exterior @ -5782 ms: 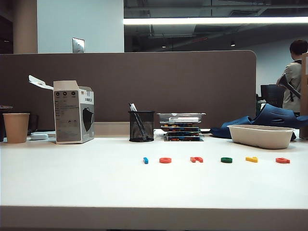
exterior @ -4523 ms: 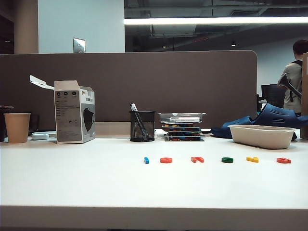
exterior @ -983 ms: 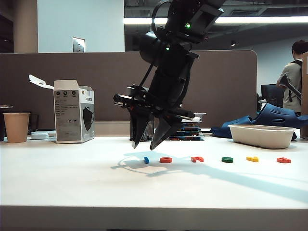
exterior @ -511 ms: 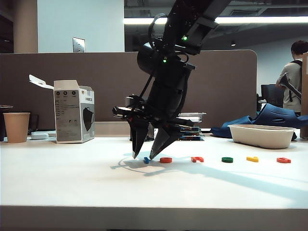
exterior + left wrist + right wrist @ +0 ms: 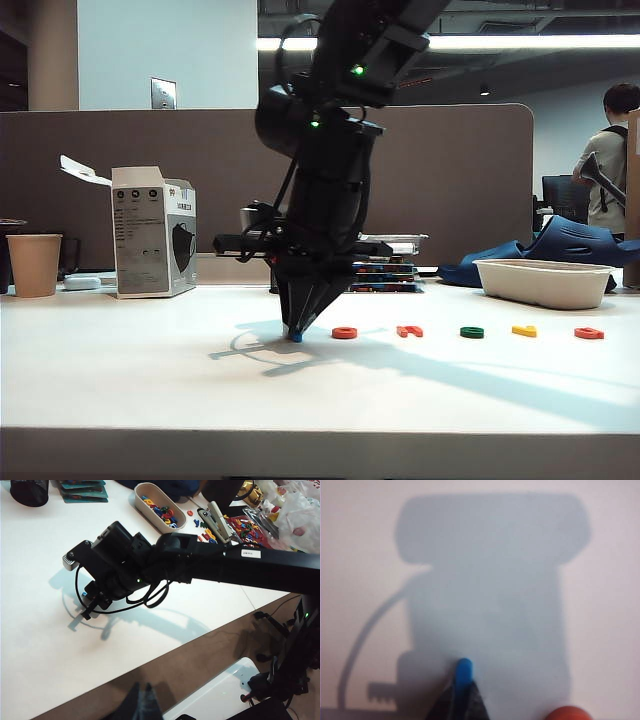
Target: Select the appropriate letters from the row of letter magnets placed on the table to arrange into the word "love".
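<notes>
Right wrist view, right end effector (image 5: 461, 692) pinching rounded blue bar (image 5: 464, 671)

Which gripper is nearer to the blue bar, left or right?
Right. The right gripper is shut on the blue bar at the table; the left gripper is off the table's edge, far away.

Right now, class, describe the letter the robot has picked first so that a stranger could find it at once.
On the wide white table, a row of small plastic letter magnets runs in front of the stacked trays. At its left end the right hand is shut on the blue straight bar magnet, next to the orange-red ring magnet. It is the row's only blue piece.
</notes>
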